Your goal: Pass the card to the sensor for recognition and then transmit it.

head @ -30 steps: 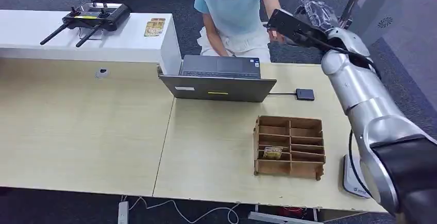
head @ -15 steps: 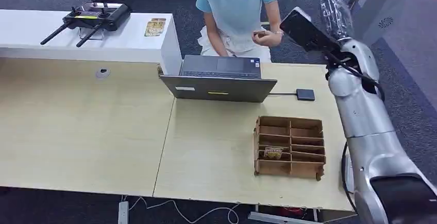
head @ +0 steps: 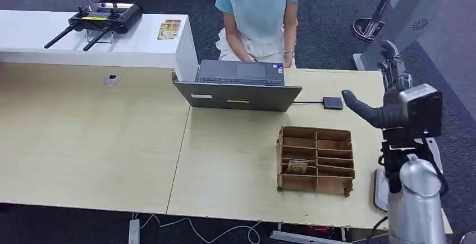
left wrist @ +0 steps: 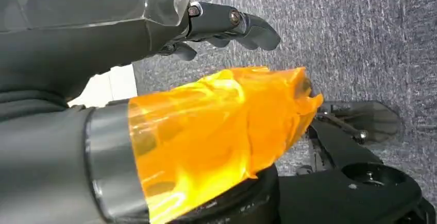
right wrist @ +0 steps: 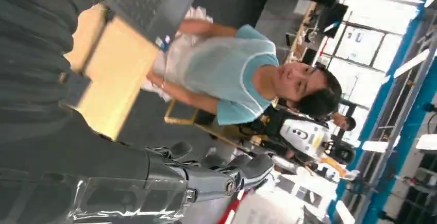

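Observation:
My right hand (head: 388, 106) is raised above the table's right edge, near me, with its fingers spread and nothing in it; the right wrist view shows its fingers (right wrist: 221, 175) extended and bare. A small black sensor pad (head: 332, 102) lies on the table, cabled to the laptop (head: 238, 87). One card (head: 297, 166) stands in a slot of the cardboard organiser (head: 279, 160). A person (head: 258, 8) sits behind the laptop with both hands lowered. My left hand (left wrist: 180, 116), its thumb wrapped in orange tape, hangs over grey floor and holds nothing.
A white counter (head: 33, 42) at the back left carries a black controller (head: 95, 19) and a small stack of cards (head: 168, 29). A white flat device (head: 380, 190) sits at the table's right front edge. A stand base (head: 367, 29) is on the floor behind.
My right arm has drawn back from the person, down and toward me. A second ago the hand was at the person's hand; then the person held a small item and lowered it.

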Motion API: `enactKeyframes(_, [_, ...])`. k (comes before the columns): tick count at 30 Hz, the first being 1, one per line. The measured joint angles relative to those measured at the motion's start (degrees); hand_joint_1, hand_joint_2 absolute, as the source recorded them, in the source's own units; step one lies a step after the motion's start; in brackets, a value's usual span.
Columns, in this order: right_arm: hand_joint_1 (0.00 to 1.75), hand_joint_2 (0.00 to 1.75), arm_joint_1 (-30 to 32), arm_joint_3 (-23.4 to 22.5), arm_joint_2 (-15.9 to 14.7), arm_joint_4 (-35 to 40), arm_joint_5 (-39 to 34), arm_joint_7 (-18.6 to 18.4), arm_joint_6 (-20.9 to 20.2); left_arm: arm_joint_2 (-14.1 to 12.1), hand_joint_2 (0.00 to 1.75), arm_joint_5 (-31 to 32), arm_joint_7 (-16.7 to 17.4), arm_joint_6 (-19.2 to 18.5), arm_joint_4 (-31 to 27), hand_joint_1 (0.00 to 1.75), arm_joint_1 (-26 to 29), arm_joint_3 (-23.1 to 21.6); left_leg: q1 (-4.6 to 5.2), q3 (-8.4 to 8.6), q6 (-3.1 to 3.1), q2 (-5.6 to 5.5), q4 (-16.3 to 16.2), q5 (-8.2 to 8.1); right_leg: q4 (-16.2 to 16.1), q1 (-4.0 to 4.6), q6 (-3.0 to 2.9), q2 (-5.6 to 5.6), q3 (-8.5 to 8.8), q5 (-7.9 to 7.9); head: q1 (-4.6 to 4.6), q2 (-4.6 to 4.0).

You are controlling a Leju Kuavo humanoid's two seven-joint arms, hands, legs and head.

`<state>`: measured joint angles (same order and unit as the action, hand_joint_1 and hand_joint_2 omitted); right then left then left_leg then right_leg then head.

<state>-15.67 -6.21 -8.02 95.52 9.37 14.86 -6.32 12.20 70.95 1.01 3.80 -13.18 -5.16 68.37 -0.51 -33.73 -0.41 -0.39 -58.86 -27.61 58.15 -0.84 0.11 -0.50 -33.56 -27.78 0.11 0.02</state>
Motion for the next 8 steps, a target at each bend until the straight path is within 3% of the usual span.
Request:
enactKeyframes(4, [0.00, 1.75, 8.5, -5.1, 2.6, 4.5, -8.1, -1.0, -2.8, 0.3, 0.00, -0.6, 0.0, 0.4, 0.0, 0.00, 0.1, 0.7, 0.00, 0.00, 0.00, 0.04, 0.0, -0.04, 0.0, 0.00, -0.01, 0.02, -0.01, -0.03, 0.00, 0.00])
enactKeyframes(8, [0.00, 1.75, 15.0, -6.9, 4.8, 8.1, -14.9, -0.2, -7.5, 0.4, 0.00, -0.9, 0.0, 0.5, 0.0, 0.00, 0.0, 1.0, 0.00, 0.01, -0.03, 0.05, 0.0, -0.06, 0.0, 0.00, -0.03, 0.02, -0.01, -0.05, 0.00, -0.02])
